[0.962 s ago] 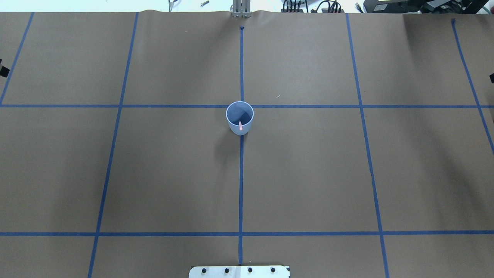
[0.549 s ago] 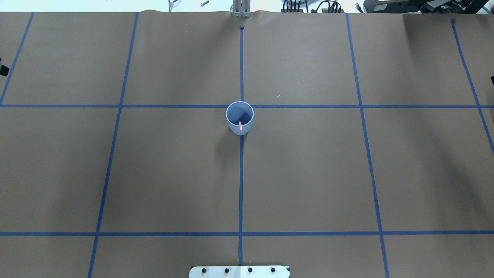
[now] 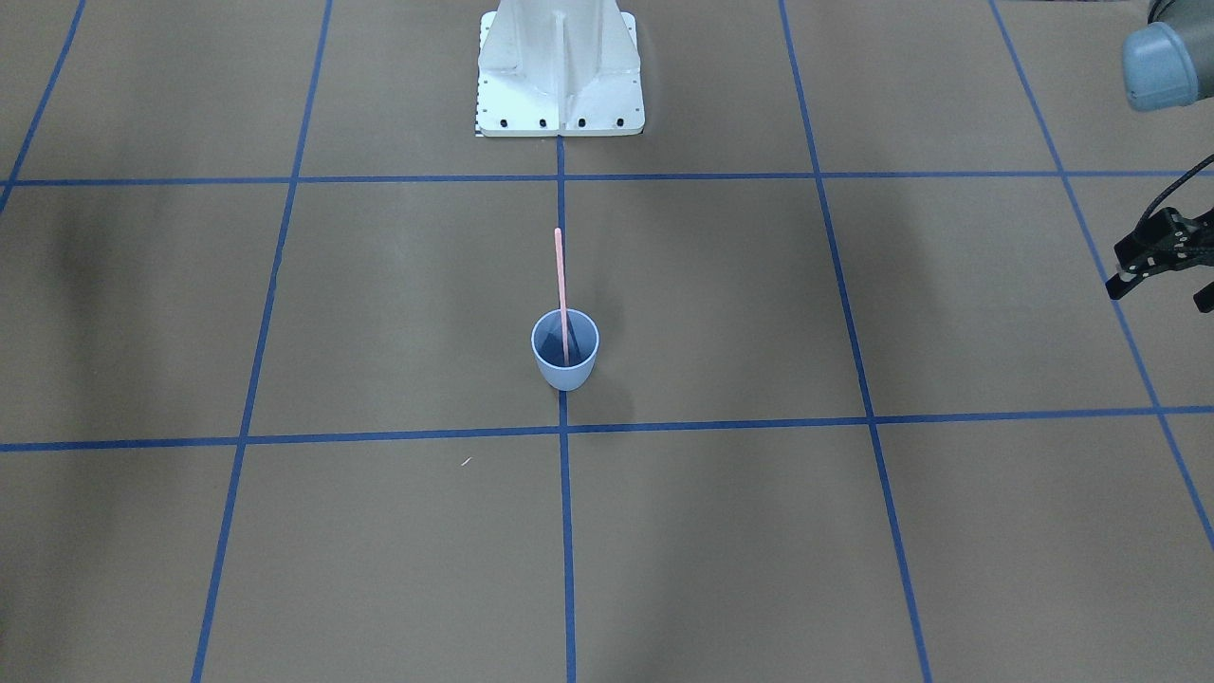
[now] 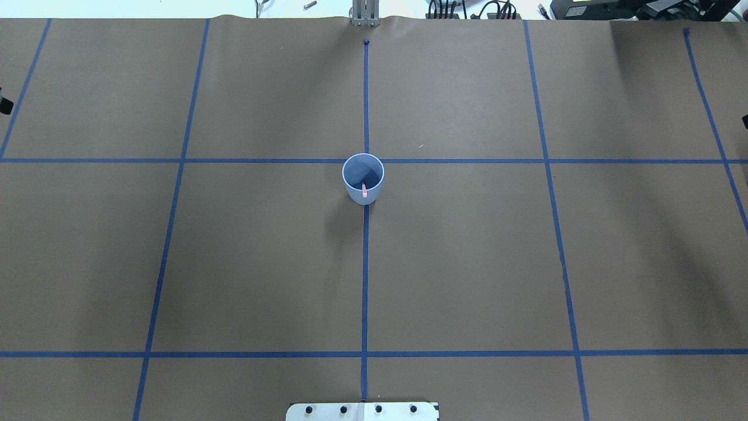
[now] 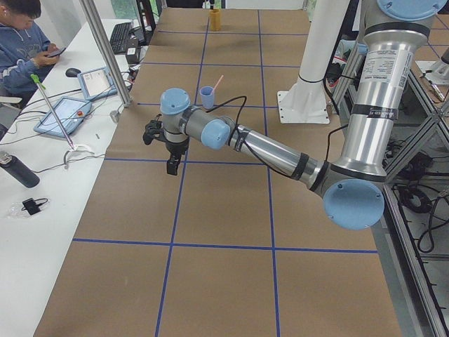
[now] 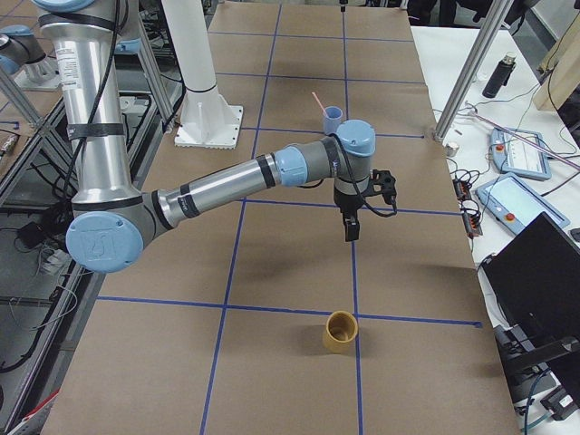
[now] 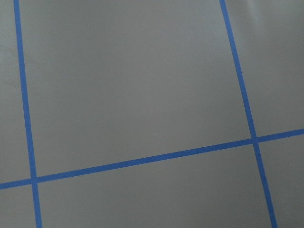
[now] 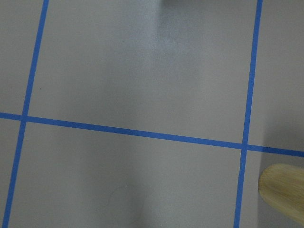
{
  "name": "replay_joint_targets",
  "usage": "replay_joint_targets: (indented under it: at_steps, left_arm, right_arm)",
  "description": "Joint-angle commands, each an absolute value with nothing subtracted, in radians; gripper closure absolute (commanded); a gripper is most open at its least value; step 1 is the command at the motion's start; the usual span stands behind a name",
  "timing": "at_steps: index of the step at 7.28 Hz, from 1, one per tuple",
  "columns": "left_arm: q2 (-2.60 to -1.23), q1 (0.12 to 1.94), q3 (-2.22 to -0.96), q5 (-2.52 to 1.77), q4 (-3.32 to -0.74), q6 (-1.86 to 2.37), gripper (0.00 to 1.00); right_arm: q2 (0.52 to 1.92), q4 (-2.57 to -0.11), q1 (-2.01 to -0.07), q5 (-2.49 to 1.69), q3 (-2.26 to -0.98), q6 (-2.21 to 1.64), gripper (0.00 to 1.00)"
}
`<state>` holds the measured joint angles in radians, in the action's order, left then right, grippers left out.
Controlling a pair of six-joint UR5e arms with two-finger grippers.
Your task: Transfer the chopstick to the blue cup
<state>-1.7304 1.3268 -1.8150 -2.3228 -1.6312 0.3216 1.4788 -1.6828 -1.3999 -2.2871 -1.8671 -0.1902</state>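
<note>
The blue cup [image 3: 565,376] stands upright at the table's centre, on the middle tape line. The salmon-pink chopstick [image 3: 561,285] stands in it, leaning toward the robot's base; the overhead view shows only the chopstick's top end [image 4: 364,190] over the cup's [image 4: 355,195] near rim. Both arms are far from it, out at the table's ends. The left gripper [image 5: 171,166] hangs over bare paper and points down; its black body [image 3: 1162,249] shows at the front view's right edge. Over bare paper too, the right gripper [image 6: 350,232] points down. Both are open.
A tan wooden cup [image 6: 342,331] stands near the right gripper and shows in the right wrist view's corner [image 8: 285,190]. The white robot base [image 3: 560,85] sits behind the blue cup. A person [image 5: 21,42] sits at a side table with tablets and a bottle.
The cup and chopstick have not moved. The dark gripper bits at both edges of the overhead view have barely moved.
</note>
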Motion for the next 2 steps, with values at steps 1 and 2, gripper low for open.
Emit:
replay_joint_targets:
  at_steps: [1, 2]
  left_arm:
    - [-1.730, 1.327, -1.813, -2.319, -1.631, 0.324, 0.02]
    - [-1.730, 1.328, -1.813, -2.318, -1.631, 0.324, 0.02]
  right_arm:
    - [1.479, -1.683, -1.401, -2.287, -1.868, -0.190, 0.00]
    - [1.479, -1.683, -1.401, -2.287, -1.868, -0.190, 0.00]
